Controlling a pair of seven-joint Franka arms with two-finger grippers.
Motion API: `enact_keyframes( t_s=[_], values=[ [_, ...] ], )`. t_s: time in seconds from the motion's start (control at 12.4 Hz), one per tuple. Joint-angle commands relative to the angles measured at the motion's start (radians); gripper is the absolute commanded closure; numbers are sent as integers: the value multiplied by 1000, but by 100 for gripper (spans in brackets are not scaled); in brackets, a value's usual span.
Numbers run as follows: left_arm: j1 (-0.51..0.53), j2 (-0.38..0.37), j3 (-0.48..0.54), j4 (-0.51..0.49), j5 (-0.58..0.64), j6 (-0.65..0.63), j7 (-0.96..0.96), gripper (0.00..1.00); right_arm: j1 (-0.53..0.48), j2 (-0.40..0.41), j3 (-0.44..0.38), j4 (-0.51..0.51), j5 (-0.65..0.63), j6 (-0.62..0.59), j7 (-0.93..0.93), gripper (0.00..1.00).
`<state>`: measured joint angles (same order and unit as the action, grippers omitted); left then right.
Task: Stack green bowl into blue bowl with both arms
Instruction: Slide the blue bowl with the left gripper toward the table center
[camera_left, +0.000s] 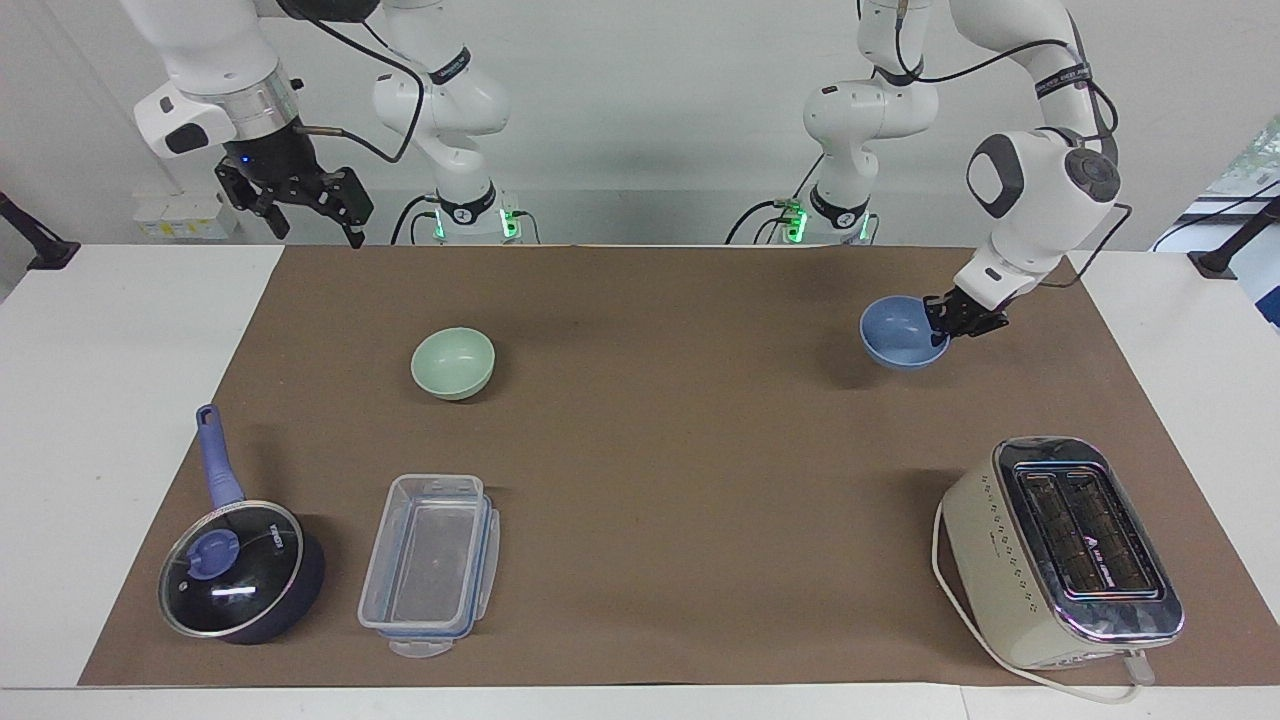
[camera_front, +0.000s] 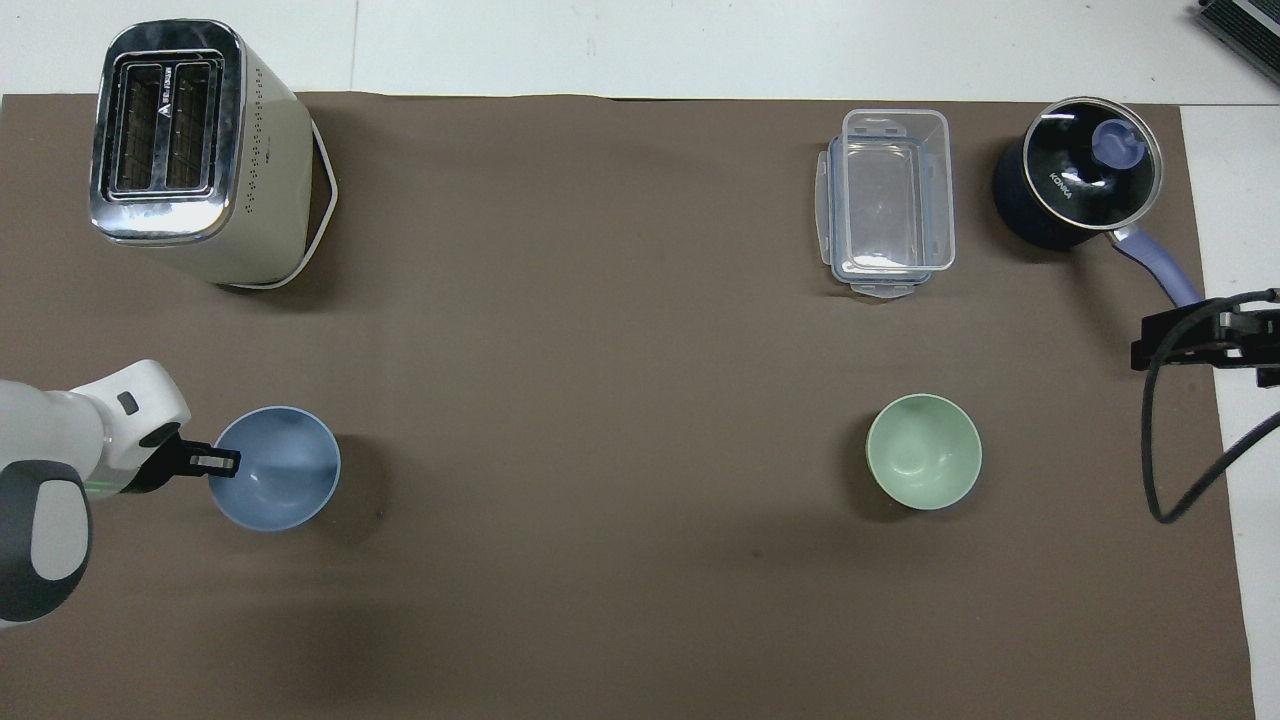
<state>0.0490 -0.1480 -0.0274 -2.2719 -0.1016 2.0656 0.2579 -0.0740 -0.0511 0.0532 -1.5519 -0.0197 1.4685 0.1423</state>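
Left pincer clamped on rim of blue bowl, lifted clear of the worktop toward the left arm's end, shadow beneath. Green bowl resting on the worktop toward the right arm's end, well apart. Right pincer waiting, spread open, above the mat's corner.

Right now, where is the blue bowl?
The blue bowl is lifted off the brown mat at the left arm's end of the table, held by its rim in the left gripper, above a spot nearer the robots than the toaster.
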Motion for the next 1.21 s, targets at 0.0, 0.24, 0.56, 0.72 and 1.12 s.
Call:
enact_keyframes(
  t_s=[0.0, 0.24, 0.56, 0.72, 1.12],
  values=[
    [-116, 13, 3, 60, -1, -41, -133, 100, -12, -4, 7, 1, 0, 1, -21, 0],
    [-245, 15, 3, 60, -70, 7, -218, 100, -12, -4, 5, 1, 0, 1, -21, 0],
    [-475, 34, 3, 46, -93, 101, -470, 100, -12, -4, 7, 1, 0, 1, -20, 0],
    [-578, 88, 3, 43, -95, 169, -589, 100, -12, -4, 7, 1, 0, 1, -21, 0],
    [-722, 171, 3, -35, -95, 390, -727, 100, -12, -4, 5, 1, 0, 3, -24, 0]
  ],
)
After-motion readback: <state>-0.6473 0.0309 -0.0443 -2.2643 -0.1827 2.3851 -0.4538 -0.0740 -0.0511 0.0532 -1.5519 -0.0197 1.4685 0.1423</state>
